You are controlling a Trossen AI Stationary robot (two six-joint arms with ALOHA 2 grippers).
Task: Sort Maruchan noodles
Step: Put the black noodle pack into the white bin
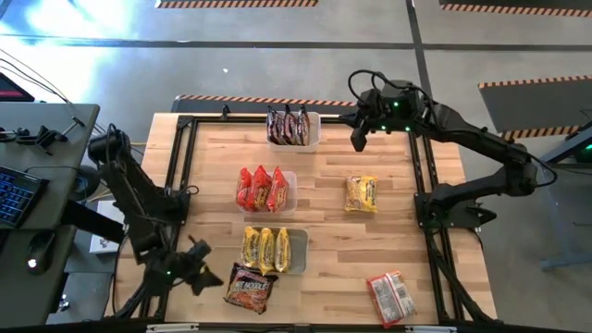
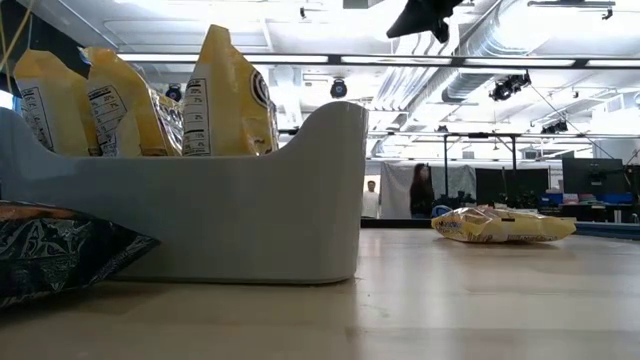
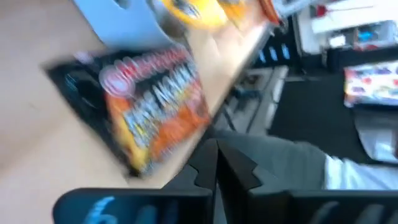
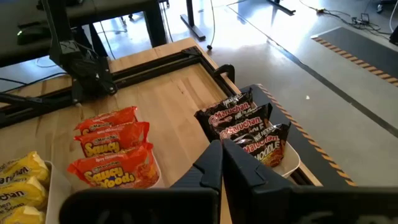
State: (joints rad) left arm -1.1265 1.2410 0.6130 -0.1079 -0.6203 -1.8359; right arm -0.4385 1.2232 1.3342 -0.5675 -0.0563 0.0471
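Observation:
Three white tubs in a row hold Maruchan noodles standing on edge: dark packets (image 1: 289,126) at the far side, red ones (image 1: 259,188) in the middle, yellow ones (image 1: 265,250) nearest. Three packets lie flat on the table: a dark-and-orange one (image 1: 250,288) at the near edge, a yellow one (image 1: 362,194) and a red one (image 1: 390,298). My left gripper (image 1: 215,277) is shut just left of the dark-and-orange packet (image 3: 149,106), apart from it. My right gripper (image 1: 358,141) is shut in the air right of the dark packets' tub (image 4: 292,158).
A black frame (image 1: 183,166) runs round the wooden tabletop. Bare wood lies between the tubs and the right rail, around the loose yellow packet (image 2: 500,225). In the low view the yellow packets' tub (image 2: 250,200) fills the left half. People stand far off in the room.

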